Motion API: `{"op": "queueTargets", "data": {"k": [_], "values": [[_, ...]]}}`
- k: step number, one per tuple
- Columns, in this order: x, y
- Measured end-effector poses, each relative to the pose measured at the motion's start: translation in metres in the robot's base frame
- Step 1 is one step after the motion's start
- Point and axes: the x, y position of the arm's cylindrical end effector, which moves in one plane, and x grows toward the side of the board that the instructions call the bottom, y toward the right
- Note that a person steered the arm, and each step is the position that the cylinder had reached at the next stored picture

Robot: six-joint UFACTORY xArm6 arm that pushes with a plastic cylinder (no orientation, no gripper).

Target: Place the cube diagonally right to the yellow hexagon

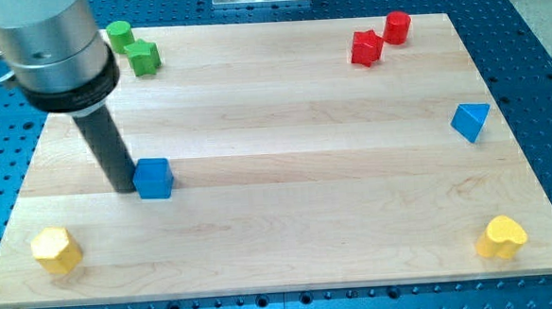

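Observation:
A blue cube (152, 177) sits on the wooden board (288, 201) at the view's left, mid-height. My tip (125, 190) stands right at the cube's left side, touching or nearly touching it. A yellow hexagon (55, 249) lies in the bottom left corner, below and to the left of the cube.
Two green blocks (133, 47) sit at the top left. A red star (366, 48) and a red cylinder (397, 27) are at the top right. A blue triangle (470, 122) is at the right edge. A yellow heart (502, 237) is at the bottom right.

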Motion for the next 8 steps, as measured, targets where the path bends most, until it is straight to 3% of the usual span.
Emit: {"op": "queueTargets", "data": {"k": [4, 5, 8], "values": [[-0.005, 0.004], [-0.015, 0.028], [-0.024, 0.248]]}}
